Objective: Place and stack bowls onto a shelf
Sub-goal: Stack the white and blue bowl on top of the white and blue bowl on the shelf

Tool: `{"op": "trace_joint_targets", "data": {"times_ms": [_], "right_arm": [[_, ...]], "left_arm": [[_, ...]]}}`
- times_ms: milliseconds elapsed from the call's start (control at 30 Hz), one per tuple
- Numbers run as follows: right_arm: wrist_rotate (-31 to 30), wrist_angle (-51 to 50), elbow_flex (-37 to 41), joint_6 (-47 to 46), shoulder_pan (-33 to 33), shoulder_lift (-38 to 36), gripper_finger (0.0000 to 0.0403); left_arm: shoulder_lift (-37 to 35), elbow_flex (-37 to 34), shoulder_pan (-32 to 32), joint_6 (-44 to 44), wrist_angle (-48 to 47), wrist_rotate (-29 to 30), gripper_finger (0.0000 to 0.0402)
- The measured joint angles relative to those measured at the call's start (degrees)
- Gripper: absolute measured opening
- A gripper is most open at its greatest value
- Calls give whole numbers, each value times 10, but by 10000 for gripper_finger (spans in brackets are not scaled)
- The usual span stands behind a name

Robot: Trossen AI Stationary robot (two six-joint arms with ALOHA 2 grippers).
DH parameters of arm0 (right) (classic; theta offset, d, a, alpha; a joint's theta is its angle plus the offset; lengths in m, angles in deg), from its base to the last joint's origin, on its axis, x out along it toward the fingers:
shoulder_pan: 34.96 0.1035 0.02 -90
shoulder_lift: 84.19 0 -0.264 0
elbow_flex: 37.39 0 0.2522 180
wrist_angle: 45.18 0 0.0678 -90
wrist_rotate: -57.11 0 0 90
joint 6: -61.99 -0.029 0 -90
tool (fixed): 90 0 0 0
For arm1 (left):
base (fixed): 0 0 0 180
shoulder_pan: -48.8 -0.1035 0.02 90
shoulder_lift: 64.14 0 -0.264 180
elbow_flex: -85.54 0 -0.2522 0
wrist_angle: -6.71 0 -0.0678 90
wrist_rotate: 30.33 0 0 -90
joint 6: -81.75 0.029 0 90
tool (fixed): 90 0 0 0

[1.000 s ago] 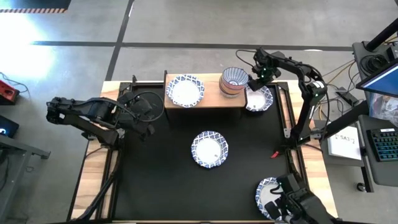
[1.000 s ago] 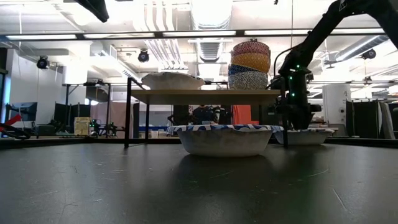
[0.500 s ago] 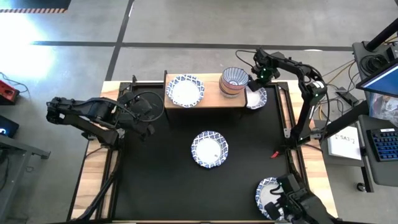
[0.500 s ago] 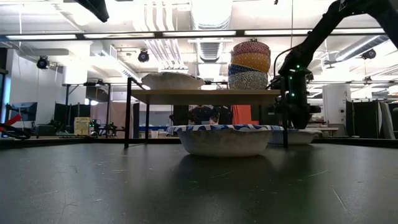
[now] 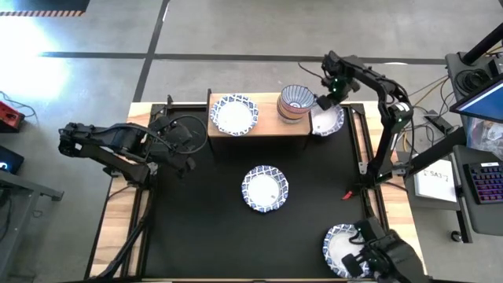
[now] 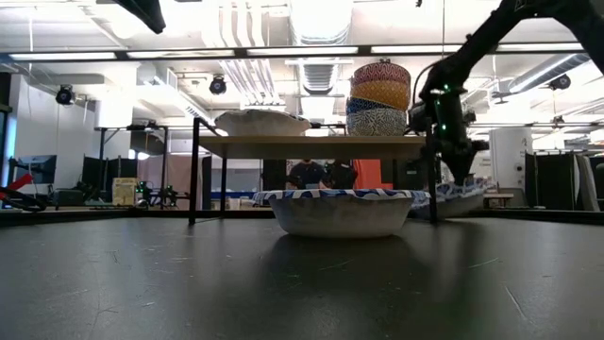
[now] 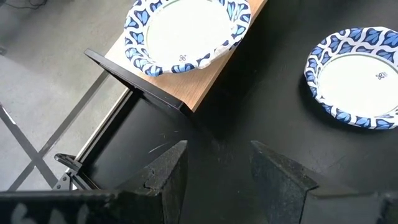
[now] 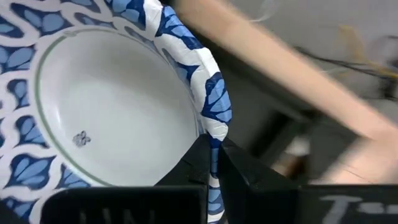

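Note:
The shelf (image 5: 259, 130) stands at the far middle of the table. On it rest a white blue-rimmed bowl (image 5: 234, 115) and a stack of small bowls (image 5: 295, 102). My right gripper (image 5: 325, 100) is just right of the stack, shut on another white bowl (image 5: 330, 122) beside the shelf's right end. In the low view this bowl (image 6: 456, 195) sits tilted under the gripper (image 6: 452, 162). A third white bowl (image 5: 265, 189) lies mid-table and another one (image 5: 343, 245) at the near right. My left gripper (image 7: 214, 165) waits open, left of the shelf. My right gripper pinches the white bowl's patterned rim (image 8: 217, 127) between its two fingers, one inside the bowl and one outside. The fingers come from above, at the rim's far side next to the shelf. The bowl tilts, held side up. Whether its low side touches the table, I cannot tell.
The shelf's thin black legs (image 6: 195, 170) stand close to the held bowl. A small red item (image 5: 346, 195) lies on the table's right side. People are seated in the room behind the table (image 6: 321, 175). Open black tabletop (image 5: 196, 228) lies at the near left.
My right gripper has shut on the rim of the white bowl beside the shelf, then risen a little. The bowl's held side has come up, so it now sits tilted instead of flat on the table.

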Motion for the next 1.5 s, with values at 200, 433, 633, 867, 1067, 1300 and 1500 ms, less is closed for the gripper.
{"op": "trace_joint_targets", "data": {"times_ms": [200,433,633,867,1067,1300,1500], "right_arm": [[-79,-53,-83,-27,-1,0,9],[-89,-108,-191,-34,0,0,9],[-137,-129,-290,-57,0,0,9],[-140,-126,-377,-68,1,0,9],[-138,-116,-444,-80,6,0,9],[-100,-43,-473,-105,28,-19,9],[-9,14,-473,-132,58,-33,9]], "left_arm": [[0,0,0,0,0,0,153],[0,0,0,0,0,-1,153],[0,0,0,0,0,-1,153],[0,0,0,-5,0,-1,153],[0,0,0,-10,0,-1,153],[0,0,0,-10,14,0,153],[0,0,0,-5,41,31,153]]}}
